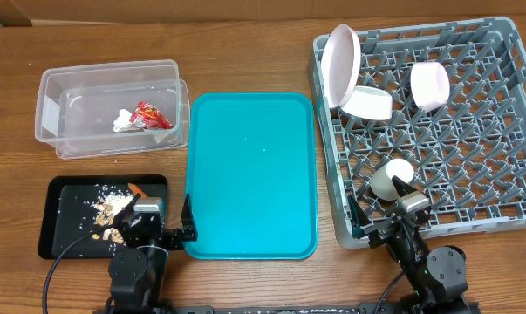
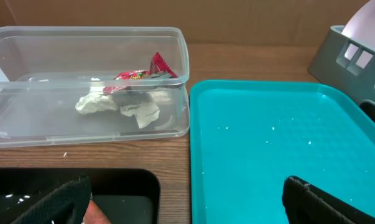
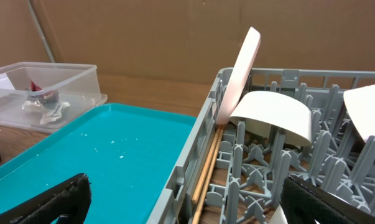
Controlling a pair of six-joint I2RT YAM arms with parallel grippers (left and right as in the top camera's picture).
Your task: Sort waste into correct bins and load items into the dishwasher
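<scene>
The red wrapper and white tissue lie in the clear tub; both also show in the left wrist view, wrapper and tissue. Beige scraps and a carrot piece lie in the black tray. The grey rack holds a plate, a white bowl, a pink bowl, a cream cup and chopsticks. My left gripper is open over the black tray's right edge. My right gripper is open at the rack's front left corner.
A large teal tray lies between the bins and the rack, with a few crumbs on it. The clear tub's lid sticks out under its right side. A brown cardboard wall stands behind the table.
</scene>
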